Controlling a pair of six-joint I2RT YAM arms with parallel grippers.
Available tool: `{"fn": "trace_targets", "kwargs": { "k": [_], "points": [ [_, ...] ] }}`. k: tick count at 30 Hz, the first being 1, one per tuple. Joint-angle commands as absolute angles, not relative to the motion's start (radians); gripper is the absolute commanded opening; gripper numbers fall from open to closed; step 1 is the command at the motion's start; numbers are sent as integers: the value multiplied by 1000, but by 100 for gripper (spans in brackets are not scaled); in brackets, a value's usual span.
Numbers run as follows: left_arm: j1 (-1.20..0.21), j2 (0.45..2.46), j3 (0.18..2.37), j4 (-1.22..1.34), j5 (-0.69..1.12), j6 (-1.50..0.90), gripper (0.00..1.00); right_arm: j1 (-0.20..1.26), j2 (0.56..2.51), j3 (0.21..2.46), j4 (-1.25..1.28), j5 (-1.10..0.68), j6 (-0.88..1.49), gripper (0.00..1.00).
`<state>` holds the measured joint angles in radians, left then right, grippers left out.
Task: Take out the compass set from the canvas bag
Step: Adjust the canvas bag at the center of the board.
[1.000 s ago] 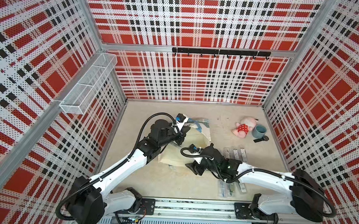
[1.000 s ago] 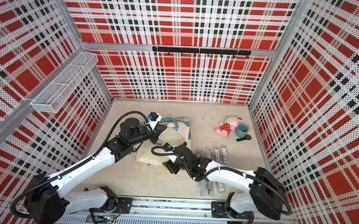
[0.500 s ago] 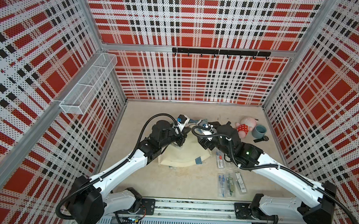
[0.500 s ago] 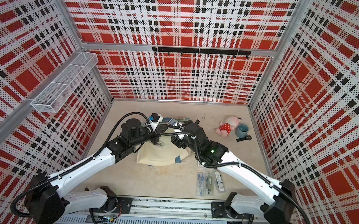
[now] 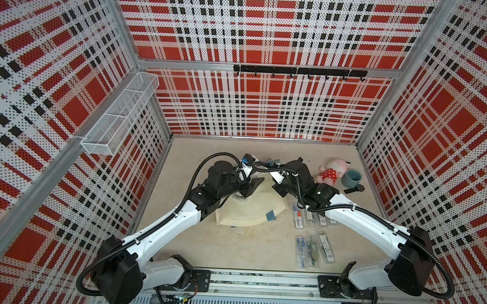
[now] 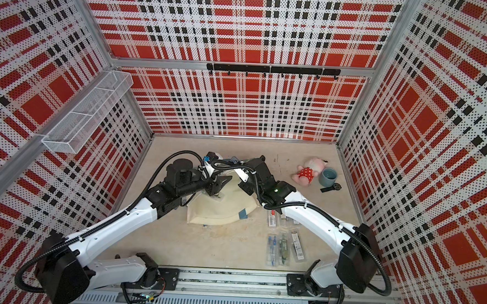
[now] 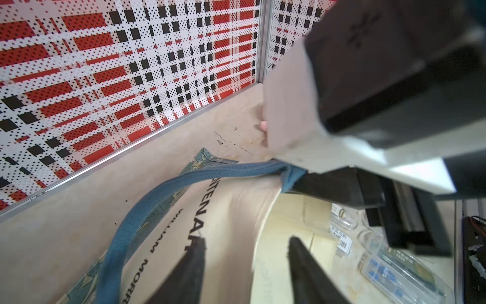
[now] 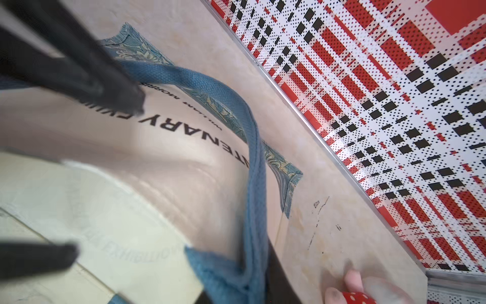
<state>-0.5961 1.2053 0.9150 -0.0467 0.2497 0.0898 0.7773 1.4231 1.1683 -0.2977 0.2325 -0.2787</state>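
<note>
The canvas bag (image 5: 250, 213) looks limp and light; the right claw (image 7: 292, 181) pinches its blue strap (image 7: 210, 173), so the spread left claw (image 7: 247, 240) should take the rim (image 7: 263, 218).

Cream canvas bag (image 5: 250, 213), mouth agape

The space is enclosed on three sides by perforated panels (image 5: 253, 110) printed in red, black and white plaid; the panels are held in aluminium posts (image 5: 123, 29); a black hook rail (image 5: 299, 71) is mounted across the back wall; a white wire-mesh basket (image 5: 121, 115), divided into compartments, is fixed high on the left wall; the floor (image 5: 231, 249) is formed by a beige, faintly mottled board, marked by a few dark scuffs (image 7: 218, 136); everything is evenly and brightly lit, and only soft shadows are cast
</note>
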Motion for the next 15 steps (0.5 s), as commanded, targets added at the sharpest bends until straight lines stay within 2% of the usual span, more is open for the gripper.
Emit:
{"fn": "trace_targets", "kwargs": {
  "k": [1,3,4,8,10,12,15],
  "points": [
    [-601,1165,933,-147,199,112,84,764,1424,1221,-309,228,-237,13],
    [-619,1132,912,-185,146,125,91,760,1430,1236,-321,226,-235,13],
    [-632,1113,895,-198,109,132,99,758,1432,1241,-326,220,-236,13],
    [-649,1073,849,-206,-49,145,99,750,1431,1237,-323,212,-248,13],
    [-649,1083,850,-201,-106,159,94,743,1431,1233,-321,169,-252,13],
    [-649,1099,853,-194,-138,174,86,738,1428,1229,-321,159,-252,13],
    [-649,1118,851,-161,-149,187,65,733,1419,1220,-319,145,-251,13]
  ]
}}
